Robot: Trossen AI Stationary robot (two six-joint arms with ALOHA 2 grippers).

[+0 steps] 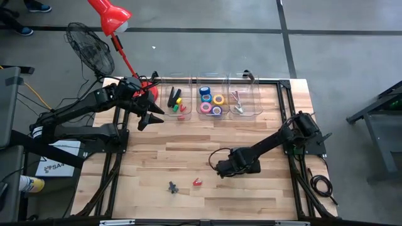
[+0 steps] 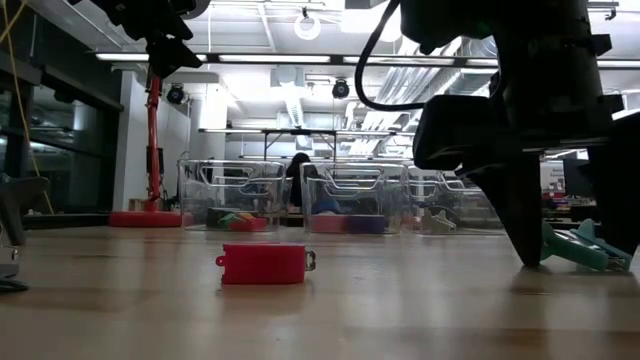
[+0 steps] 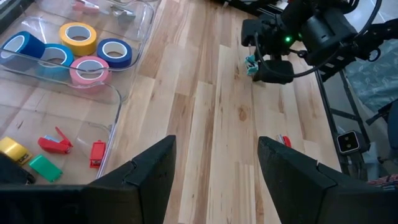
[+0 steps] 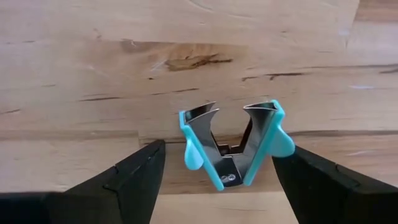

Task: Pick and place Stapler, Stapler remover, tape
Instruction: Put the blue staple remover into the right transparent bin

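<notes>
Your right hand [image 4: 217, 171] is low over the worktop [image 1: 251, 194], fingers wide open and holding nothing, with the teal stapler remover [image 4: 233, 146] lying flat between them. It looks light and rigid, but the metal claws are probably slippery and springy, so I would close on the two plastic wings, not on the jaws. A hard squeeze may make it jump out. Your left hand [image 3: 214, 177] waits open and empty near the bin of small coloured items
</notes>
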